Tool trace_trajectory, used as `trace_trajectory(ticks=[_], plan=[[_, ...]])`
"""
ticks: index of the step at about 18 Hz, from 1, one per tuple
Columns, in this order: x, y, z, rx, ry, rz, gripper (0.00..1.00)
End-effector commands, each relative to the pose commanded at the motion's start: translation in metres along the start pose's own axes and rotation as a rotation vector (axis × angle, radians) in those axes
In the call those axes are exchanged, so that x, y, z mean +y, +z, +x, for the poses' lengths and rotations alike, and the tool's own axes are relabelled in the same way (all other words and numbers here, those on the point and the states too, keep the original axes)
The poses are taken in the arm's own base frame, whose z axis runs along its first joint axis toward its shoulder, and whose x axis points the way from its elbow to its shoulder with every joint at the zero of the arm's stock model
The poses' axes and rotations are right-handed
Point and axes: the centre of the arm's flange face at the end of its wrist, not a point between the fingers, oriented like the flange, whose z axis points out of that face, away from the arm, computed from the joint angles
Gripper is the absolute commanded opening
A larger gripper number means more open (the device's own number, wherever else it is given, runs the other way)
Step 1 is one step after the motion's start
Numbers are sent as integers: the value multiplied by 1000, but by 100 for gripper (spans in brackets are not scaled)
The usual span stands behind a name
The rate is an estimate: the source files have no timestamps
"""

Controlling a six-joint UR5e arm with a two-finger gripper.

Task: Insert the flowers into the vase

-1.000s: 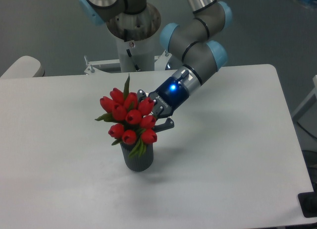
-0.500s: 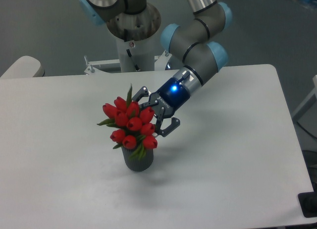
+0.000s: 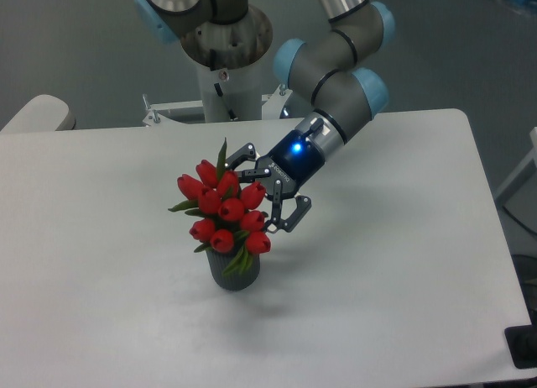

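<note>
The flowers (image 3: 220,210), a tight bunch of red tulip buds with green leaves, stand with their stems in the small dark grey ribbed vase (image 3: 234,273) near the middle of the white table. The buds spread wider than the vase mouth and hide it. My gripper (image 3: 258,195) sits just right of the bunch, tilted down to the left, and is open. One finger reaches over the top of the buds and the other hangs at their lower right. Neither finger visibly presses on the flowers.
The arm's base column (image 3: 220,65) rises behind the table's far edge. A pale rounded object (image 3: 35,113) lies past the table's far left corner. The white table (image 3: 403,262) extends right to its edge, with a dark item (image 3: 522,346) beyond the front right corner.
The fingers have spread apart from around the bunch. The flowers have settled slightly lower and to the right, into the vase.
</note>
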Motion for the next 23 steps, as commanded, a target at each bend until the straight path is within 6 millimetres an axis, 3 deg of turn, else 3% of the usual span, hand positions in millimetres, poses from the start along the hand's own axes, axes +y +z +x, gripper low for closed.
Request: trace_trajectory(ticks=[7,9,13,19,23], plan=[[1,-13,-7,-29,47,-36,100],[-4,-27,-13,-56,63,-40,100],[-4,-75,-27,-159,85,-237,100],[-58,-113,-82,-268,208,-474,100],[-79,-136,-123,-326,245,-622,100]])
